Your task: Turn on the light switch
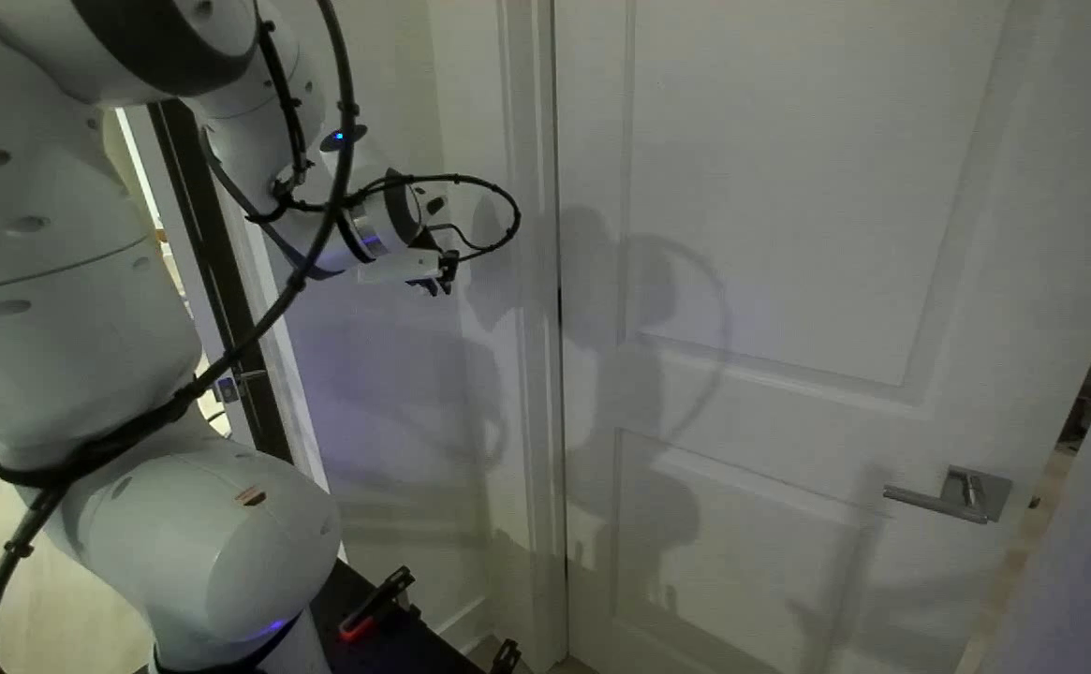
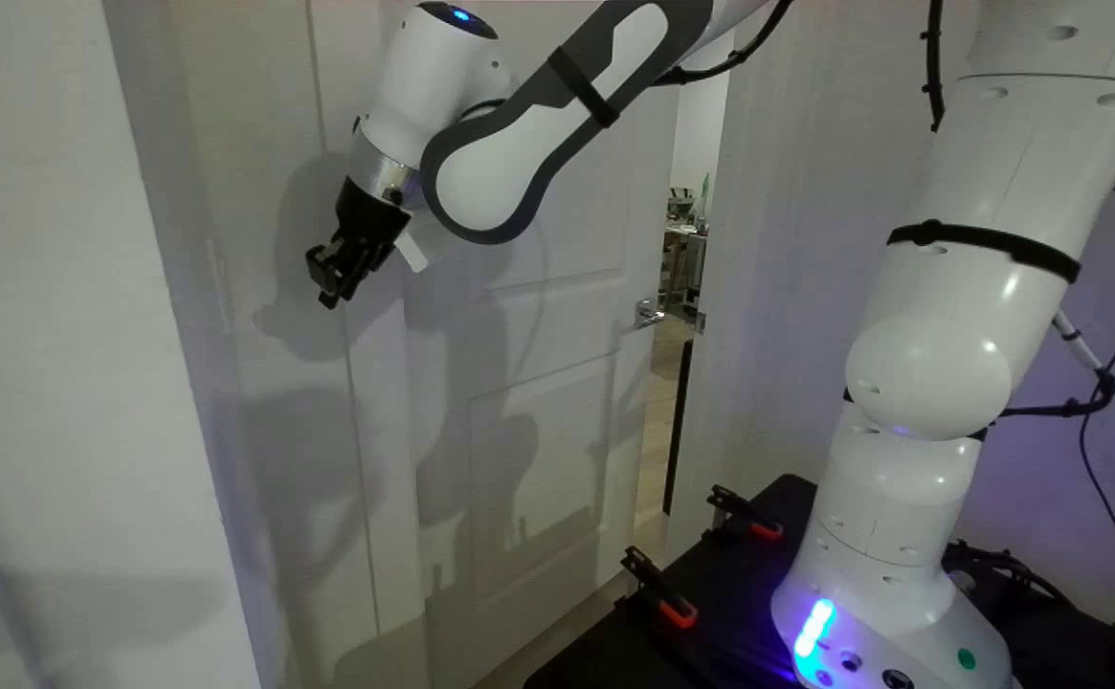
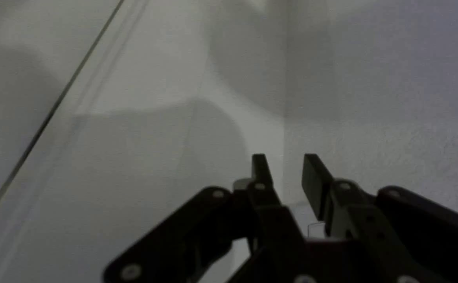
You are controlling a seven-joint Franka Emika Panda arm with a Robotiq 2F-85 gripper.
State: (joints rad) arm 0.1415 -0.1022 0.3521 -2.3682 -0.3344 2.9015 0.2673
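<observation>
Black, jointed gripper fingers [image 3: 316, 184] stand nearest the camera in the wrist view, rising from the lower edge to tips right of centre. They belong to a black two-fingered gripper [image 3: 285, 158] that is released: its tips are parted, with nothing held between them. Low in that frame, right of centre and seen through the space between the fingers, a pale rectangular plate [image 3: 316, 231] with a thin dark outline is probably the light switch; shadow leaves this uncertain.

The step in hand looks like lining up for the press. It would go best with the fingers brought together into one blunt tip, the gripper shifted until that tip meets the switch squarely, then a slow, light push that ends as the switch gives. The tips lie higher in the frame than the plate, so the aim probably needs correcting first. In an exterior view, a thin black cable loop [image 1: 516, 217] reaches past the gripper and could brush the white moulded door trim [image 1: 536, 374].

As for direction, the plate's left edge runs nearly upright in the frame and its top edge climbs slightly rightward; the face seems turned toward the camera. The gripper hides the rest, so I cannot tell which way the long axis runs.
</observation>
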